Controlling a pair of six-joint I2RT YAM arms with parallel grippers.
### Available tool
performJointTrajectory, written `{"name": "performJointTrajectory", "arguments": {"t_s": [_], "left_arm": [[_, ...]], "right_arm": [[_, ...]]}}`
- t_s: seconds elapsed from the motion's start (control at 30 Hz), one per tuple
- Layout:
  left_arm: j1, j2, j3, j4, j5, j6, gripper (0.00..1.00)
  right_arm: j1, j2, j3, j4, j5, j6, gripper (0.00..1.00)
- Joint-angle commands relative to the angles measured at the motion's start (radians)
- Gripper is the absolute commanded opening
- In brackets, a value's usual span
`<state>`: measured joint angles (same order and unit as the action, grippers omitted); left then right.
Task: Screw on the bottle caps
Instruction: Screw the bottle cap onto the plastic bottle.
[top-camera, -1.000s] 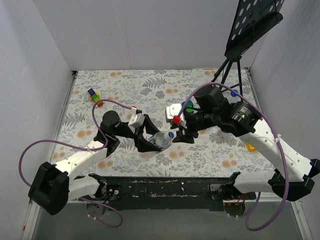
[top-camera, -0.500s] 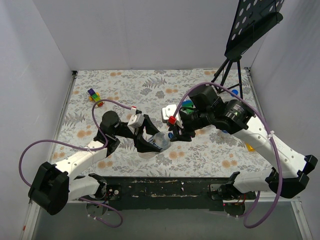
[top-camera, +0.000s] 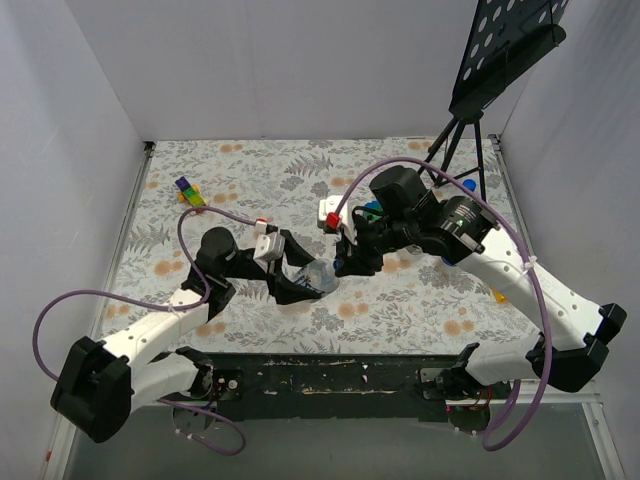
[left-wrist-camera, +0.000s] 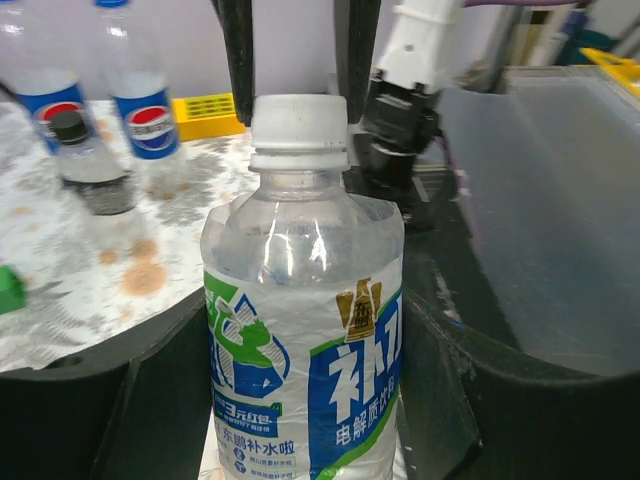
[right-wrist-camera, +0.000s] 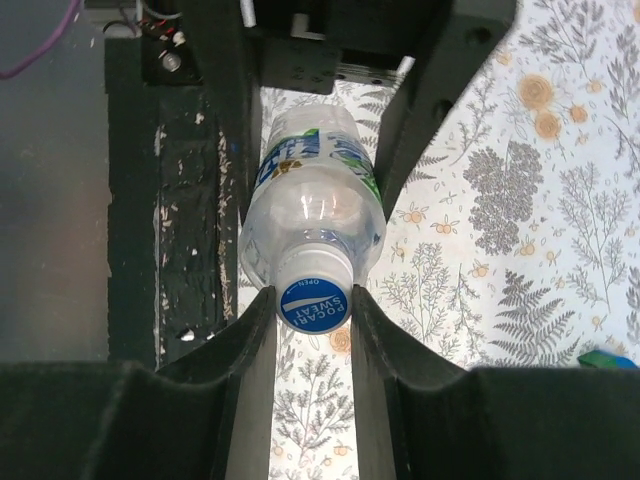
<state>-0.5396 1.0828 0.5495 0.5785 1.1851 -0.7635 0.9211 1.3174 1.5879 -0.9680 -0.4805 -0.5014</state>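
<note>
A clear bottle (top-camera: 318, 277) with a blue, green and white label is held tilted above mid-table, neck toward the right arm. My left gripper (top-camera: 298, 284) is shut on its body; the black fingers (left-wrist-camera: 95, 400) press both sides of the label (left-wrist-camera: 300, 380). A bottle cap (right-wrist-camera: 314, 302), white-sided with a blue top, sits on the neck (left-wrist-camera: 298, 125). My right gripper (right-wrist-camera: 312, 318) is shut on the cap, a fingertip touching each side. Three more bottles stand behind in the left wrist view: two blue-labelled (left-wrist-camera: 140, 95) and one black-capped (left-wrist-camera: 85, 160).
Coloured toy blocks (top-camera: 188, 192) lie at the far left of the floral cloth. A yellow block (top-camera: 497, 294) lies by the right arm. A black music stand (top-camera: 455, 140) stands at the back right corner. A green block (left-wrist-camera: 8, 288) shows in the left wrist view.
My right gripper has moved left onto the bottle's neck and its fingers have closed in against the cap. The left gripper has kept hold of the bottle.
</note>
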Motion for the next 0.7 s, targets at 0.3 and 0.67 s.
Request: {"name": "performJointTrajectory", "arguments": {"t_s": [0.3,0.67], "left_arm": [[-0.218,-0.300,-0.189,0.024,-1.065,0.688,0.00],[-0.276,-0.308,-0.186,-0.018,-1.228,0.779,0.00]], "right_arm": [[0.012,0.019,-0.299,0.362,0.237,0.986,0.06],[0.010,-0.021,-0.235,0.390,0.379,1.013,0.41]]}}
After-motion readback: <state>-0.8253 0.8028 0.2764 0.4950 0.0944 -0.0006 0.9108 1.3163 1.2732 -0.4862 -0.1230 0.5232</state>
